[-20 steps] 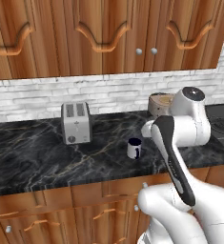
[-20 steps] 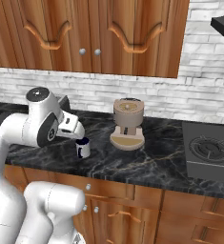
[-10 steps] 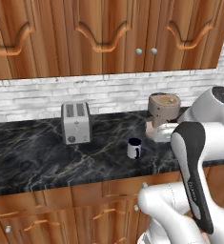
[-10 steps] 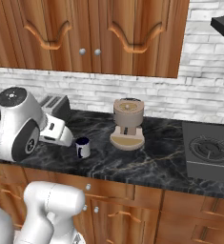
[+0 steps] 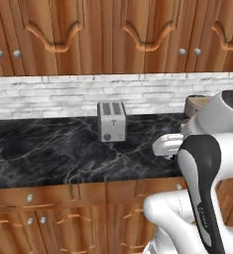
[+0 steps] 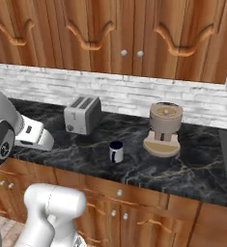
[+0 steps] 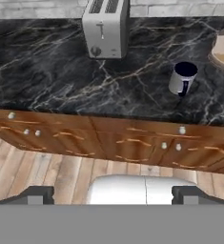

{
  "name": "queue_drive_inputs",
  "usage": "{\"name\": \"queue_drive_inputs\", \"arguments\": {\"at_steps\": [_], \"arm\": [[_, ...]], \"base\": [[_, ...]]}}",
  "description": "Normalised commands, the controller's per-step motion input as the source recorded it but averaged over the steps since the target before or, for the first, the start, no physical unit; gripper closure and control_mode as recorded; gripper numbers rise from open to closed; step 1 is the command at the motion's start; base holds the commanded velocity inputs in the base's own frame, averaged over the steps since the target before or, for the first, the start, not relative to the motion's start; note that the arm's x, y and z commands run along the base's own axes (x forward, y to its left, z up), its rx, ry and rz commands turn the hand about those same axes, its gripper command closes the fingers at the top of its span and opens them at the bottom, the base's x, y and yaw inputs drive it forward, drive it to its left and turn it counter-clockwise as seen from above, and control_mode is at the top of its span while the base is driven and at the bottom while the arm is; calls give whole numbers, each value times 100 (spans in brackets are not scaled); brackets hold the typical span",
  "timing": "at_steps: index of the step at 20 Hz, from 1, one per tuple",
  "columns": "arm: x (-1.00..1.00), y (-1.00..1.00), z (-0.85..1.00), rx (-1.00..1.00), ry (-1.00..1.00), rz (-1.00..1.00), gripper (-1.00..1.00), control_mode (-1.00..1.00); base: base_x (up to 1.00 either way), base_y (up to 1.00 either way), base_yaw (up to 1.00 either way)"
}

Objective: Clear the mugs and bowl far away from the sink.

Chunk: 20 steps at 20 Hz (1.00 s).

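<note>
while the fingers (image 7: 111, 194) stand wide apart, empty, the mug (image 7: 182, 78) sits far beyond them

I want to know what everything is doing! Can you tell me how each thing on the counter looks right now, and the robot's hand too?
mug: upright on the counter, nothing touching it.
toaster: upright by the wall, slots look empty.
coffee machine: upright on the counter, right of the mug.
cabinet doors: shut.
drawers: shut.
gripper: open, holding nothing, held out in front of the counter.
</note>
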Motion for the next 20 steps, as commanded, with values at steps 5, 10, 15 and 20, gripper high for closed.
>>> {"name": "queue_drive_inputs", "arguments": {"at_steps": [5, 10, 15, 20], "arm": [[0, 0, 0, 0, 0, 0, -100, 100], [0, 0, 0, 0, 0, 0, -100, 100], [0, 0, 0, 0, 0, 0, -100, 100], [0, 0, 0, 0, 0, 0, -100, 100]], "base": [[0, 36, 91], [0, 0, 100], [0, 0, 100], [0, 0, 100]]}}
